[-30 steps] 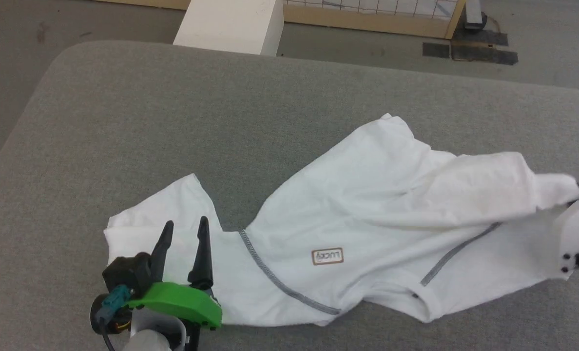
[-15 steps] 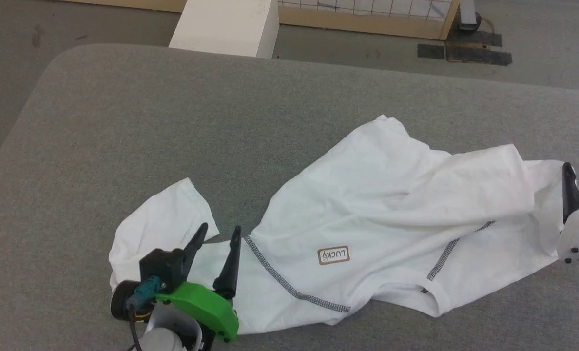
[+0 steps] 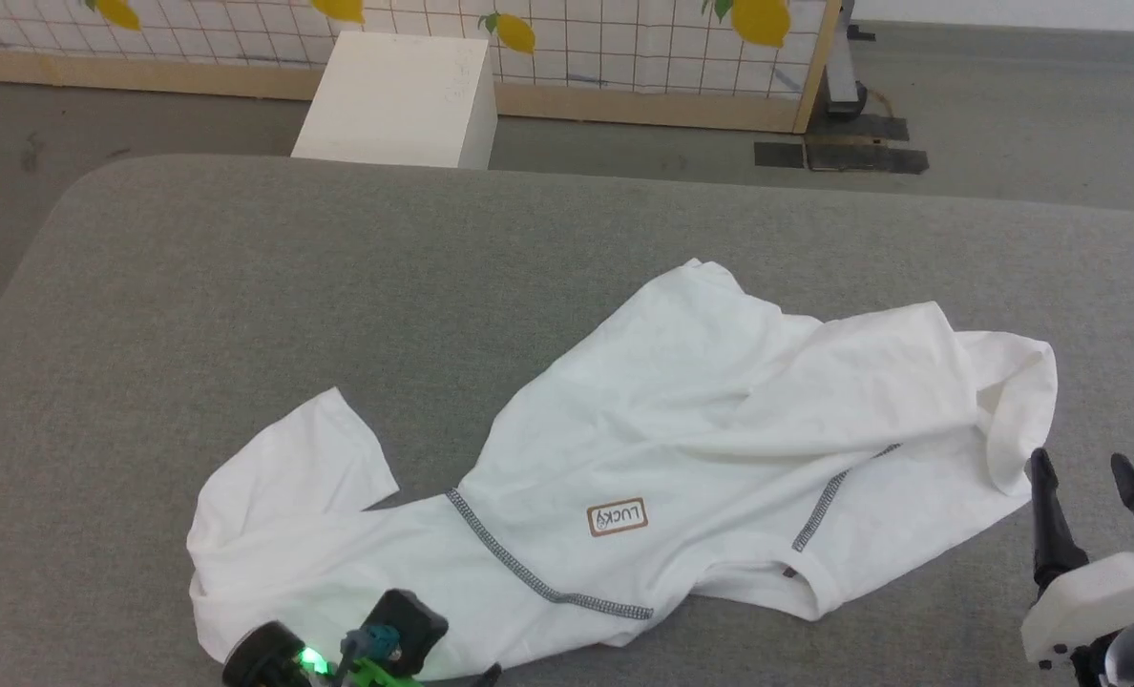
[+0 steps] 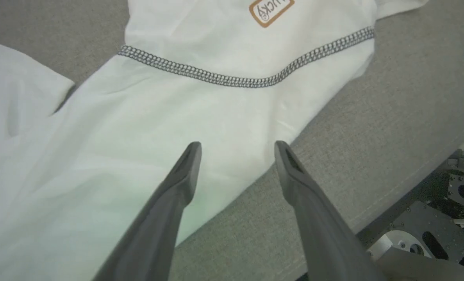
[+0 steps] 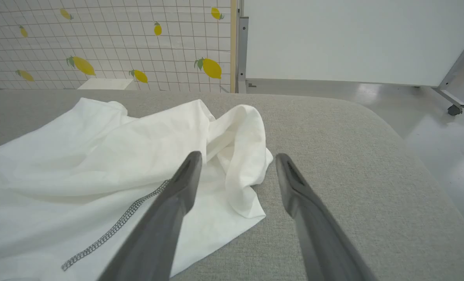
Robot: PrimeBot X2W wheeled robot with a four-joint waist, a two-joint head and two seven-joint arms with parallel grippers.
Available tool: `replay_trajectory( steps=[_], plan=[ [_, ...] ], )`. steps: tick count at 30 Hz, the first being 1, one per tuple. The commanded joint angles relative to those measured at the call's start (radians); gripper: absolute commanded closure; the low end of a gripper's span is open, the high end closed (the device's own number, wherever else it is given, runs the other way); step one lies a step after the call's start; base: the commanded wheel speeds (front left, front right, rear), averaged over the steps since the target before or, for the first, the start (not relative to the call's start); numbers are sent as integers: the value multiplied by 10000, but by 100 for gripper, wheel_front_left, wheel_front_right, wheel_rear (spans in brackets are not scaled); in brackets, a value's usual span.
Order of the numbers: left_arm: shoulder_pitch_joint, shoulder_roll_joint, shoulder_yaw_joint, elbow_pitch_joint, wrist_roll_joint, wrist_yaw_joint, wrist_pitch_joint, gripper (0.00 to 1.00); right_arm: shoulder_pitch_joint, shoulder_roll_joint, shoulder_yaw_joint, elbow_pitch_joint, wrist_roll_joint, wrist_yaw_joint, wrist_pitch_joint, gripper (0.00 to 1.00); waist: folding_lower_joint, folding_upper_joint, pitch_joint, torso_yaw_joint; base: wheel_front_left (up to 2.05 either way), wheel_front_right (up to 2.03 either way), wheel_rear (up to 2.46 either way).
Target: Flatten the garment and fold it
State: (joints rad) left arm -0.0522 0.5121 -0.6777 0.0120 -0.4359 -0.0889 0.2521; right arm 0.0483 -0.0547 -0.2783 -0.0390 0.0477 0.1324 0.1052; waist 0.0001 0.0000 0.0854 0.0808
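The garment [image 3: 682,448] is a white shirt with grey stitched seams and a brown "LUCKY" patch [image 3: 617,517], lying crumpled across the grey padded table [image 3: 338,267]. One sleeve [image 3: 281,477] spreads at the lower left; the other sleeve [image 3: 1016,401] is bunched at the right. My left gripper [image 4: 236,146] hovers open over the garment [image 4: 200,117] near its front hem edge, holding nothing. My right gripper [image 3: 1082,468] stands open just right of the bunched sleeve [image 5: 243,156], apart from the cloth, nothing between its fingers.
A white box [image 3: 395,95] stands on the floor beyond the table, before a lemon-patterned grid partition [image 3: 577,48]. A white panel on wheels [image 5: 353,39] stands past the table's right end. The table's near edge and the robot's base [image 4: 431,218] are close to my left gripper.
My right gripper has opened, let go of the right sleeve and drawn back; the sleeve has dropped onto the table. My left arm has pulled back toward the near edge. The camera has tilted up.
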Motion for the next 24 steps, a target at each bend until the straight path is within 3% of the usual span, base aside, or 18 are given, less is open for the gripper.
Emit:
replay_trajectory(
  steps=[1, 6, 16, 17, 18, 19, 24],
  plan=[
    [158, 237, -110, -73, -84, -88, 196, 0, 190, 30, 81, -64, 97, -17, -51, 0, -1, 0, -104, -117, 0, 0, 0],
    [357, 513, -336, 26, -276, -163, 618, 0, 478, 41, 355, 153, 586, -17, -136, 0, -1, 0, -128, -293, 0, 0, 0],
    [-31, -6, -34, 1656, -99, 933, 875, 0, 507, 44, 743, 286, 775, -17, -144, 0, -1, 0, -30, -610, 0, 0, 0],
    [-62, -68, -4, 1827, -179, 998, 1013, 6, 493, 44, 793, 301, 769, -17, -127, 0, -1, 0, -7, -645, 0, 0, 0],
    [-118, -106, 27, 1926, -187, 1060, 1024, 56, 483, 44, 837, 302, 774, -17, -99, 0, -1, 0, 11, -672, 0, 0, 0],
    [-171, -138, 91, 1969, -167, 1149, 916, 100, 476, 44, 862, 321, 786, -17, -78, 0, -1, 0, 27, -690, 0, 0, 0],
    [-245, -284, 393, 2156, -172, 1534, 321, 100, 423, 44, 982, 826, 1006, -17, 120, 0, -1, 0, 86, -697, 0, 0, 0]
  ],
)
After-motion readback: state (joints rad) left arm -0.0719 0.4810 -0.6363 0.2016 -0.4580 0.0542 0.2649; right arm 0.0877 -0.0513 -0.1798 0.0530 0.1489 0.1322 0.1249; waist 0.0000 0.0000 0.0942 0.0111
